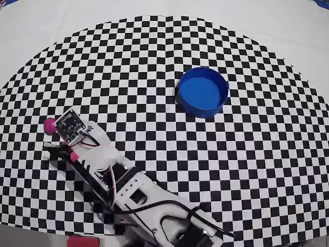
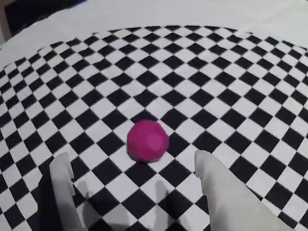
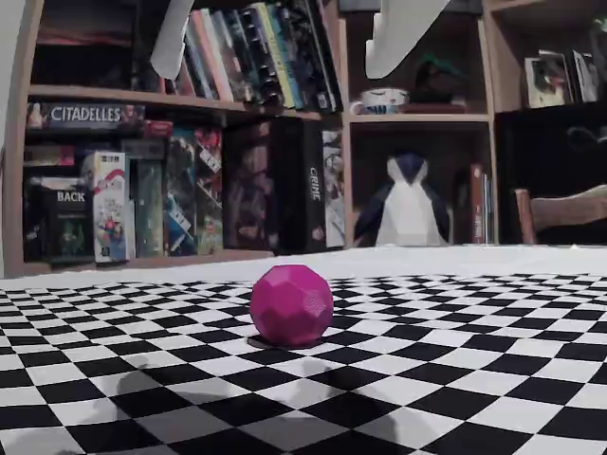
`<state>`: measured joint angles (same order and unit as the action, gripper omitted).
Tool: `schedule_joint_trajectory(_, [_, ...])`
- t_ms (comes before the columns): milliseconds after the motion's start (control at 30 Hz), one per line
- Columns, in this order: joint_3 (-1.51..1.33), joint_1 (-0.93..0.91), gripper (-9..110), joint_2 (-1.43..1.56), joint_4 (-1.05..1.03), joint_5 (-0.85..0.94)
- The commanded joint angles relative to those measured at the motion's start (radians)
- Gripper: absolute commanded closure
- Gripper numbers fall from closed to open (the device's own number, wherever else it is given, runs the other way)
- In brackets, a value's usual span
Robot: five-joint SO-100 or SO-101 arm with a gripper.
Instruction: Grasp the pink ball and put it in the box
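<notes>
The pink ball (image 2: pixel 147 140) rests on the checkered cloth, just ahead of my open gripper (image 2: pixel 131 158) and between its two white fingers (image 2: pixel 211 180). In the low view the ball (image 3: pixel 291 303) sits on the cloth and the gripper (image 3: pixel 270 74) hangs open above it, clear of it. From overhead the ball (image 1: pixel 49 125) peeks out at the left, partly hidden under the wrist's circuit board (image 1: pixel 71 125). The box (image 1: pixel 203 91), a round blue container, stands empty far to the right and shows only in the overhead view.
My arm (image 1: pixel 128 188) reaches in from the bottom edge toward the left. The checkered cloth (image 1: pixel 154 62) ends in plain white (image 1: pixel 41 25) at the back. The low view shows shelves of books and games (image 3: pixel 142 190) behind the table.
</notes>
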<state>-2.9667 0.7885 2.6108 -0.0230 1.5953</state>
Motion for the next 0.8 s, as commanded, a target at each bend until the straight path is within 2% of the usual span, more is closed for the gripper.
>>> schedule_joint_trajectory(0, [0.069,0.008,72,-0.051,0.029,0.008])
schedule_joint_trajectory(767, [0.247,0.005,72,-0.403,0.110,0.008])
